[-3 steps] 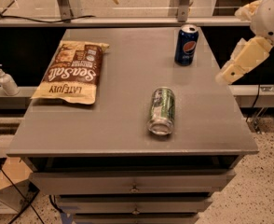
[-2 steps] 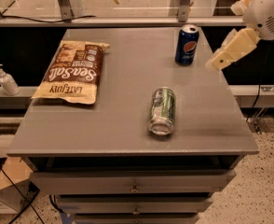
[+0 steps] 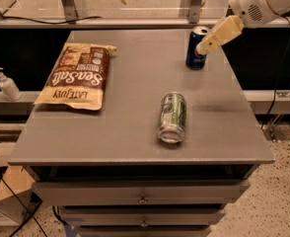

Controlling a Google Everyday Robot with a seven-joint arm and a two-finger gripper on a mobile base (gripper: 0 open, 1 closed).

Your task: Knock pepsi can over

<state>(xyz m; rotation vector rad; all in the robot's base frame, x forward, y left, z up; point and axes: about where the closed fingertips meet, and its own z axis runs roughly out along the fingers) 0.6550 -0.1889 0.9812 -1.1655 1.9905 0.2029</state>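
Note:
The pepsi can (image 3: 195, 52), dark blue with a silver top, stands upright near the far right corner of the grey table (image 3: 130, 112). My gripper (image 3: 202, 48) comes in from the upper right on a white arm (image 3: 263, 1). Its cream fingers (image 3: 219, 34) point down-left and their tip is at the can's upper right side, overlapping it in view. I cannot tell whether it touches the can.
A green and silver can (image 3: 171, 116) lies on its side in the middle of the table. A brown Sea Salt chip bag (image 3: 77, 76) lies flat at the left. A white pump bottle (image 3: 7, 84) stands on a shelf left of the table. Drawers sit below the tabletop.
The arm has swung left and toward the pepsi can, from right of the table to the can's side. The pepsi can still stands upright. The other things have not moved.

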